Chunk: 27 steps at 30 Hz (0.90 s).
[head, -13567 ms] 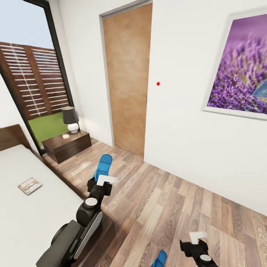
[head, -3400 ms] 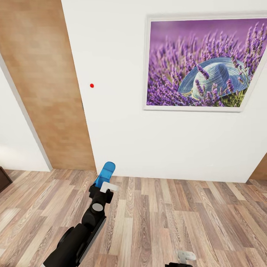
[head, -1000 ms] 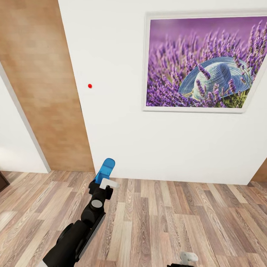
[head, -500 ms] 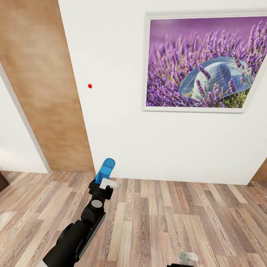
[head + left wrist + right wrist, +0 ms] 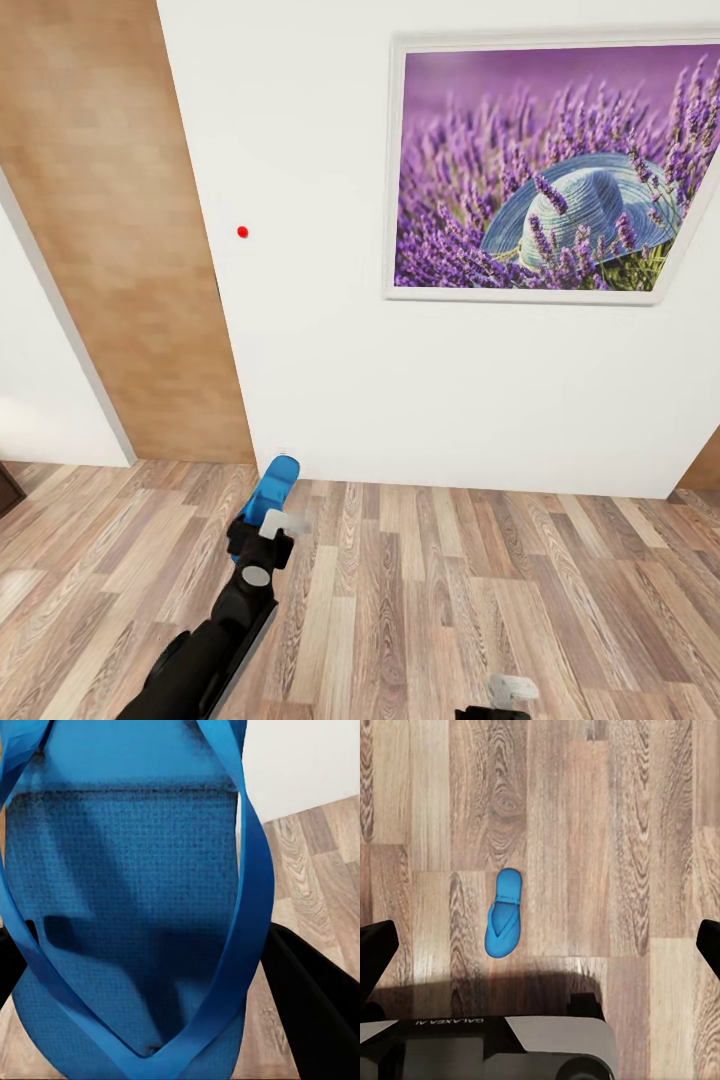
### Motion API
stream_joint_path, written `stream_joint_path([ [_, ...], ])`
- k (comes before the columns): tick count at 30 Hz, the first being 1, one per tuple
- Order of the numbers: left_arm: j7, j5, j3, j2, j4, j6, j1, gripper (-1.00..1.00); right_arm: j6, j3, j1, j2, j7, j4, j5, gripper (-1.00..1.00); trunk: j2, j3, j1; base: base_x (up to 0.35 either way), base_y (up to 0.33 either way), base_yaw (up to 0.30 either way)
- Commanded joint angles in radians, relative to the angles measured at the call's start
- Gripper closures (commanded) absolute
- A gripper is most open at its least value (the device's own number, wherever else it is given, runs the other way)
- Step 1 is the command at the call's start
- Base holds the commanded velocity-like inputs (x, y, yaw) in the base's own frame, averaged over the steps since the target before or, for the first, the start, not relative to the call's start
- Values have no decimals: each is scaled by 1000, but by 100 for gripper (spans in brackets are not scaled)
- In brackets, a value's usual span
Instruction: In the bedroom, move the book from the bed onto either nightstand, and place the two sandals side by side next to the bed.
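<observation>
The left gripper [image 5: 268,520] has its jaws closed on 1 blue sandal [image 5: 274,484], held above the floor [image 5: 450,590]. The second sandal [image 5: 504,913] lies on the floor under the right gripper [image 5: 540,945], whose jaws stand wide open and empty. Next it should probably lower onto it.

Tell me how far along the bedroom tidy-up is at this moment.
Nothing looks finished. The left hand holds one blue sandal above the wood floor. The other sandal lies alone on the floor under the right hand. Pairing them by the bed and moving the book remain.
</observation>
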Motion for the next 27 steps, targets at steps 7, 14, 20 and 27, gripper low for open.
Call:
stream_joint_path([
  [7, 1, -6, -2, 1, 38, 10, 2, 100, 12, -8, 0, 0, 4, -5, -2, -100, -2, -2, 1, 0, 0, 0],
  [14, 0, -5, -2, 3, 37, 11, 2, 100, 11, -8, 0, 1, 3, -5, -3, -100, -2, -2, 1, 0, 0, 0],
  [20, 0, -5, -2, 3, 37, 10, 2, 100, 11, -8, 0, 1, 3, -5, -4, -100, -2, -2, 1, 0, 0, 0],
  [27, 0, -5, -3, 3, 32, 10, 3, 100, 9, -7, 0, 1, 3, -5, -3, -100, -2, -2, 1, 0, 0, 0],
])
